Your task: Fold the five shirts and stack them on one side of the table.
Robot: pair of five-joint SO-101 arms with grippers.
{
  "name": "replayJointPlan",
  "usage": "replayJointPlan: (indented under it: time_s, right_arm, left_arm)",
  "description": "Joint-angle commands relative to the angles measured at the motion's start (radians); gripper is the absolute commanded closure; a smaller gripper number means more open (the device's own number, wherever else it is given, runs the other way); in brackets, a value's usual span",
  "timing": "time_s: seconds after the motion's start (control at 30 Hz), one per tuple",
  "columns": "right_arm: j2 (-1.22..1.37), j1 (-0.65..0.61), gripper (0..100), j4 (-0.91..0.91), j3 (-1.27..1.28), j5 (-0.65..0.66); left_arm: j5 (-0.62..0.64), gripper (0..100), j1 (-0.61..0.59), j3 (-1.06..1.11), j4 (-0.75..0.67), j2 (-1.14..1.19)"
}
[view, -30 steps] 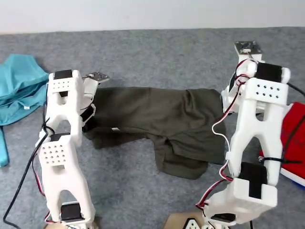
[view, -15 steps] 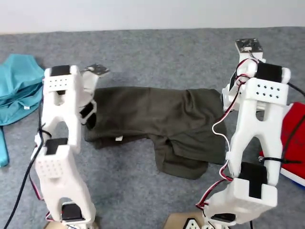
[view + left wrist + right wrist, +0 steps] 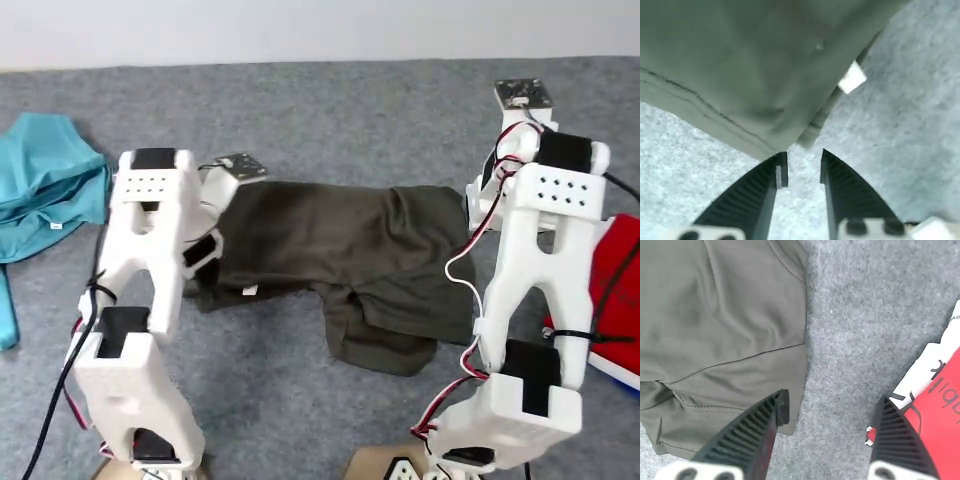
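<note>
Narrow gap at left gripper point(image 3: 802, 167) fingers: ribbed black pads, bare grey surface in the gap, nothing pinched. Just past the tips, hem of olive shirt point(image 3: 740, 65): stitched seam line, small white tag point(image 3: 851, 80) poking out at the edge. Wide gap at right gripper point(image 3: 834, 412), nothing held. One finger over the olive shirt's seamed corner, the other over red shirt point(image 3: 935, 405) with a white printed patch, grey strip between.

Surface: grey felt-like mat point(image 3: 330, 110), fuzzy nap, across the whole table. Plain white wall point(image 3: 300, 30) along the far edge.

From the high view: olive shirt sprawled mid-table between left arm point(image 3: 150, 250) and right arm point(image 3: 540, 280), rumpled, near part bunched into a lump. Teal shirt point(image 3: 45, 185) crumpled at the left arm's side. Red shirt at the right arm's side, partly behind that arm. White perforated arm shells, red and white wiring.

Wrist views add fabric detail: smooth matte weave, soft creases.
</note>
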Motion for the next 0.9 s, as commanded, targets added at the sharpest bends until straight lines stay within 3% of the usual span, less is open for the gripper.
replayJointPlan:
  time_s: [0.0, 0.33, 0.6, 0.87]
  right_arm:
    - [-0.051, -0.005, 72.5, -0.002, -0.064, -0.005]
    - [-0.051, -0.005, 72.5, -0.008, -0.064, -0.005]
    - [-0.061, -0.005, 72.5, -0.001, -0.064, -0.005]
    - [-0.061, -0.005, 72.5, -0.001, -0.064, -0.005]
  left_arm:
    - [-0.104, 88, -0.048, -0.001, -0.008, 0.005]
    - [-0.256, 88, -0.066, -0.002, -0.037, 0.072]
    - [-0.255, 88, -0.078, -0.008, -0.287, 0.135]
    - [-0.250, 88, -0.066, -0.232, -0.285, 0.249]
